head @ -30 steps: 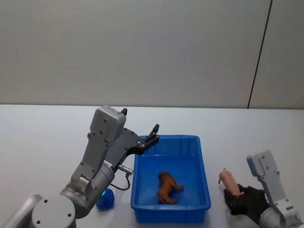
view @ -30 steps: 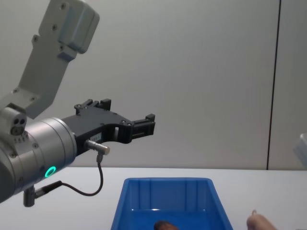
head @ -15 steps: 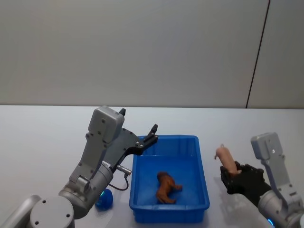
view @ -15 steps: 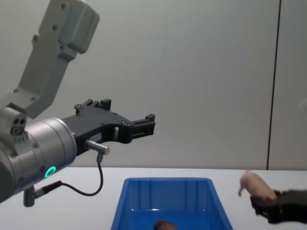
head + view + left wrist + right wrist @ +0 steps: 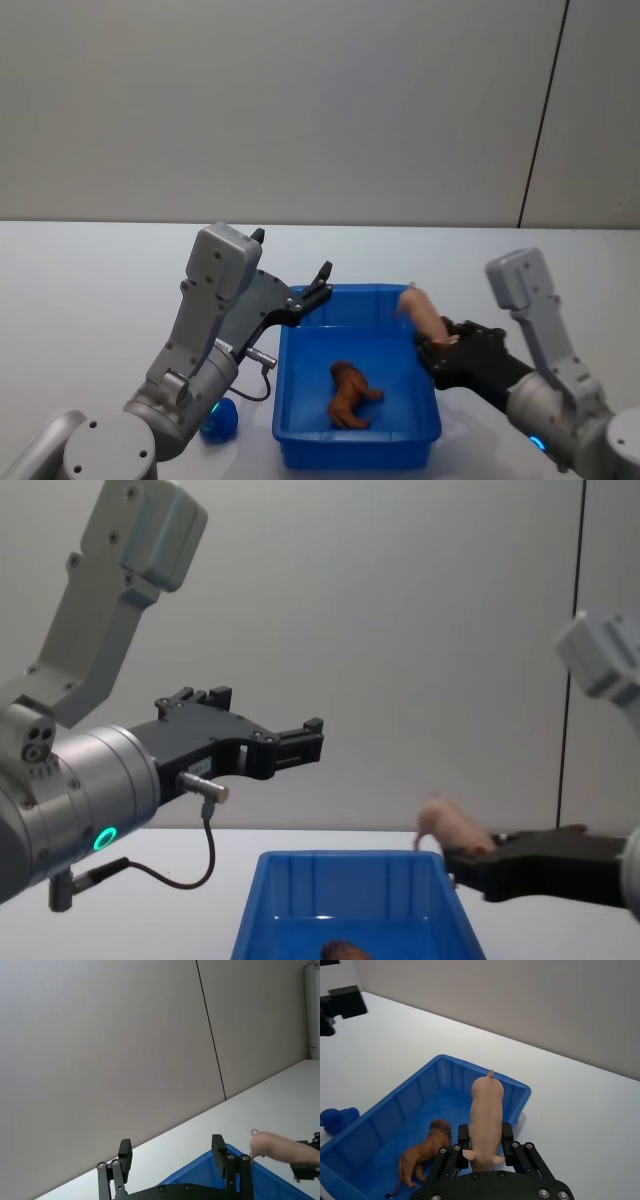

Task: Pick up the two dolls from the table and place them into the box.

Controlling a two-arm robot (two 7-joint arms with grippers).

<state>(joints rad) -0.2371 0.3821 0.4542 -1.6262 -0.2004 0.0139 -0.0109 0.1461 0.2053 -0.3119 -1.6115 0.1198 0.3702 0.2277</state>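
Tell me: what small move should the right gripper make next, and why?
Probably shift the right gripper a little toward the robot's left, over the open middle of the blue box, before opening. It is shut on the pink toy, which hangs about above the box's right rim; released here, it might catch the rim. The brown toy already lies inside.
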